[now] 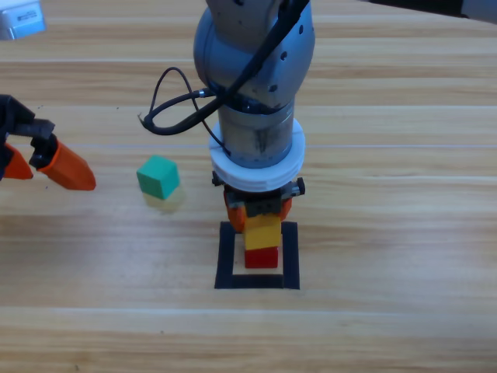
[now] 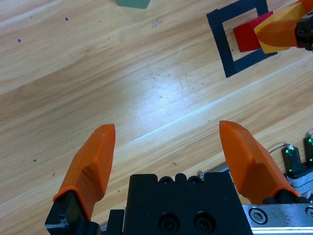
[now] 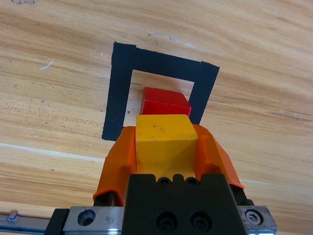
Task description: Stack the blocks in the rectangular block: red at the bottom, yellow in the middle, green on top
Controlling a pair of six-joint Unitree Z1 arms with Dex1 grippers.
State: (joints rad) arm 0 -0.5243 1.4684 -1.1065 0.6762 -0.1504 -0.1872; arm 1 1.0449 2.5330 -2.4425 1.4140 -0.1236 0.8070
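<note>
Table (image 1: 404,155): tape square (image 1: 225,256), red (image 1: 262,257), green (image 1: 158,177).

No readable text, label or number anywhere

Overhead and wrist views, shared tape outline (image 1: 257,256)

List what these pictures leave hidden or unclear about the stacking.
- Contact between yellow cube and red cube: high view stacks them along the line of sight; right wrist view foreshortens, so resting or just above is unclear.
- Green cube: cut by left wrist view's top edge.
- Right gripper: mostly under its own arm in high view.
</note>
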